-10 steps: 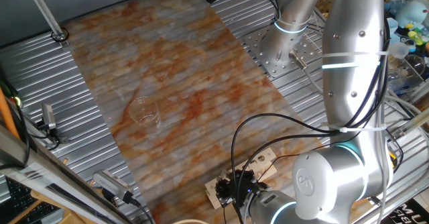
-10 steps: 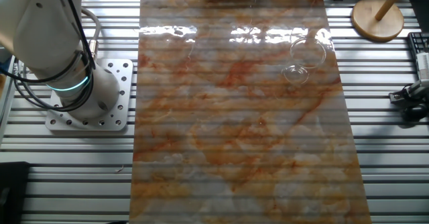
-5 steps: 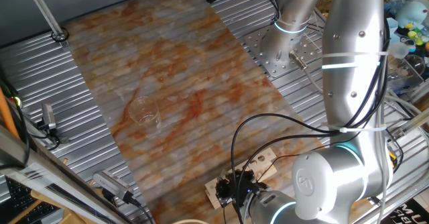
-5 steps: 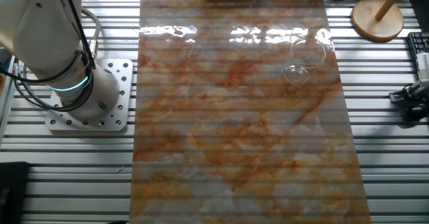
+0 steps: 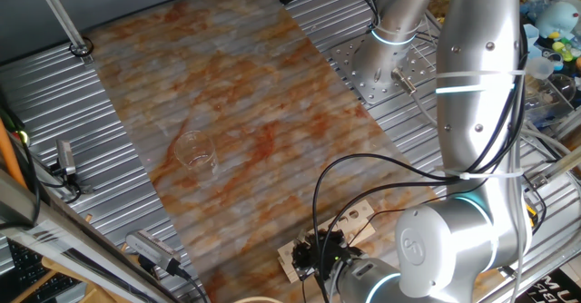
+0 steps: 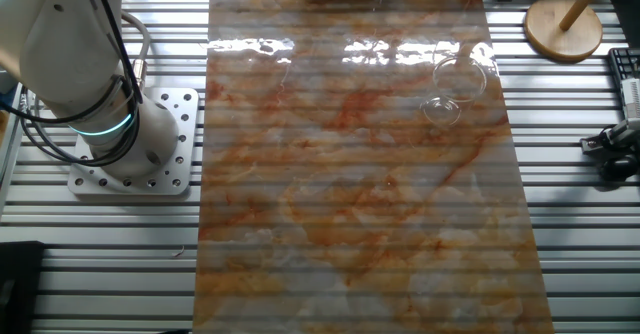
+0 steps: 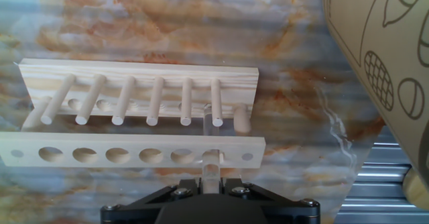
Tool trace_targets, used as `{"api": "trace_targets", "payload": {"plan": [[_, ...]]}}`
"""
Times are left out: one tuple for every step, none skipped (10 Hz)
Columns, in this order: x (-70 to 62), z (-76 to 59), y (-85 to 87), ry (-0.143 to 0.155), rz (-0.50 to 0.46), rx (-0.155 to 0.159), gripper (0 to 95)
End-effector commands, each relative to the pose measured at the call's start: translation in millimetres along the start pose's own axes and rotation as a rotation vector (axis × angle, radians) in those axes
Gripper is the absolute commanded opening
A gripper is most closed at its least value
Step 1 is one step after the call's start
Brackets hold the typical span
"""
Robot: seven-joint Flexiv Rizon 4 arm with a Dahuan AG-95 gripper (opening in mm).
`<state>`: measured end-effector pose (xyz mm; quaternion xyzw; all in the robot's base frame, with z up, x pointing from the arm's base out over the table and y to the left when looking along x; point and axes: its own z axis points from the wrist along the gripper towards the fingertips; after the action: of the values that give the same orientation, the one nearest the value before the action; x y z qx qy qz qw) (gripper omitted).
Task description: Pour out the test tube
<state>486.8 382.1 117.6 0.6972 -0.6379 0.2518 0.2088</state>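
Above pale wooden rack, pincer grips slim glass test tube.

A lab — wooden rack, glass beaker, slatted metal bench.

The table is a ribbed metal bench with a marbled orange-and-grey mat laid down the middle. A clear glass beaker sits upright on the mat, near its right edge in the other fixed view. The pale wooden rack sits on the mat too, well apart from the beaker, at the far end. The arm's round base is bolted to the bare metal, across the mat from the beaker. A round wooden stand rests on the metal just past the beaker's side of the mat.
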Motion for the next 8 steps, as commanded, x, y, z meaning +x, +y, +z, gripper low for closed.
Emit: {"api": "trace_targets", "payload": {"plan": [[0.0, 0.0, -0.3, -0.001, 0.001, -0.001, 0.0], [0.2, -0.3, -0.9, -0.001, 0.001, -0.003, 0.0], [0.3, -0.5, -1.4, -0.001, 0.0, -0.004, 0.0], [0.4, -0.6, -1.5, -0.001, 0.001, -0.006, 0.0], [0.7, -0.9, -1.6, 0.0, 0.0, -0.007, 0.0], [1.1, -1.4, -2.0, 0.001, -0.002, -0.007, 0.0], [1.3, -1.6, -2.0, 0.002, -0.003, -0.008, 0.0], [1.8, -2.0, -2.3, 0.001, -0.006, -0.01, 0.0]]}}
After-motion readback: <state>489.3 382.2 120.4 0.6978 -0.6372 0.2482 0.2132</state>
